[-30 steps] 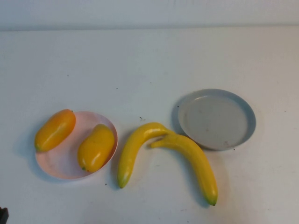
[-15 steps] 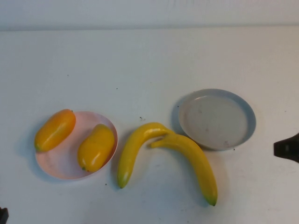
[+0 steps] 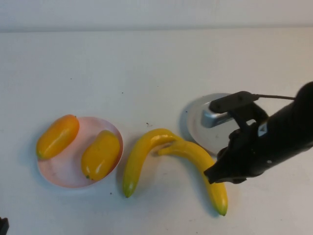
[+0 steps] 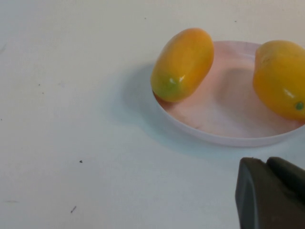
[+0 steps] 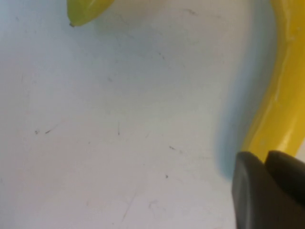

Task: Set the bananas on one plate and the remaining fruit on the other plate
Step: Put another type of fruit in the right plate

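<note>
Pink and shallow, the other plate [image 3: 66, 178] sits at the left of the white table [image 3: 146, 68]. Both pieces of the other fruit are on it: the more orange mango [image 3: 57, 136] lies across the far-left rim, partly overhanging it, and the yellower mango [image 3: 100, 154] rests inside toward the right edge. The left gripper [image 4: 271, 193] hangs low just beside this plate's near rim (only a dark corner of it shows in the left wrist view, and its fingers are shut).

Right of the pink plate, the two bananas lie on bare table, meeting at their far ends in an arch. The left banana [image 3: 139, 159] curves down toward the near edge, its greenish tip close to the pink plate. The right banana [image 3: 203, 169] slopes the other way, its near half partly covered by the right arm [image 3: 274, 139].

The right gripper [image 3: 215, 175] is over the middle of that right banana, close above it; its fingers cannot be made out. Behind the arm, the grey plate [image 3: 195, 122] lies just beyond the bananas' joined ends, mostly hidden, nothing visible on its exposed part.
</note>
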Robot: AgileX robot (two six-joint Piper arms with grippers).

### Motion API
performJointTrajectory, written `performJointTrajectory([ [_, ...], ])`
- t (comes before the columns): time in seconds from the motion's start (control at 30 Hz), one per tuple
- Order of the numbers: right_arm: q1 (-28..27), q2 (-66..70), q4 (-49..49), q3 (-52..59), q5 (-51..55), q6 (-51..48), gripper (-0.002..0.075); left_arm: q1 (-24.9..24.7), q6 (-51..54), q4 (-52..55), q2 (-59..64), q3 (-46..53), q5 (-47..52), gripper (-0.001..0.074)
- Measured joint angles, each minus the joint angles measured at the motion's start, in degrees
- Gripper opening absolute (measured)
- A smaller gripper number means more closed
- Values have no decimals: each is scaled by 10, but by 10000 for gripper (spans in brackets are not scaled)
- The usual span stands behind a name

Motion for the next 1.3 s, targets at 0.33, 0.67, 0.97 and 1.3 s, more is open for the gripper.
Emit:
performJointTrajectory([
  [0.33,11,107,-43,-96,49,54,366,0,0,0,0,0,0,1],
  [0.67,11,168,-121,-119,65,147,407,0,0,0,0,0,0,1],
  [0.97,11,201,-119,-134,62,148,491,0,0,0,0,0,0,1],
  [1.3,11,243,-119,-149,59,148,473,0,0,0,0,0,0,1],
])
